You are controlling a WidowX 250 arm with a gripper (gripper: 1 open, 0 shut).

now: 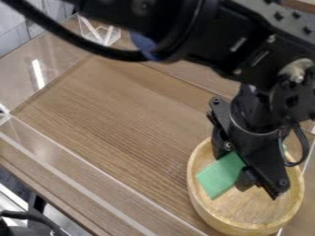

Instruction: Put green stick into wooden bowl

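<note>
Wood-grain tabletop (110, 115) fills most of the view, its brown boards running diagonally from the upper left toward the lower right, with a clear, glassy sheet or edge strip (50, 152) lying along the near left side. Pale wall or window panels show at about ten o'clock, behind the table.

Down at about four o'clock sits the wooden bowl (219, 216), a light yellowish round dish with a thick rim, partly cut off by the lower right corner and partly covered by the arm. The robot arm (185, 32), black and bulky, sweeps in from the top of the picture and bends down over the bowl, with a patch of blue on its housing near twelve o'clock. Its gripper (252, 175) points steeply downward into the bowl's opening.

The green stick (223, 172), a flat mint-green bar, sits tilted inside the rim line of the bowl, toward the bowl's nine o'clock side, its right end tucked against the dark fingers. The claw is clenched on that end of the stick, holding it over the bowl's interior. Whether the stick's lower left corner touches the wood of the bowl cannot be told from this angle.
</note>
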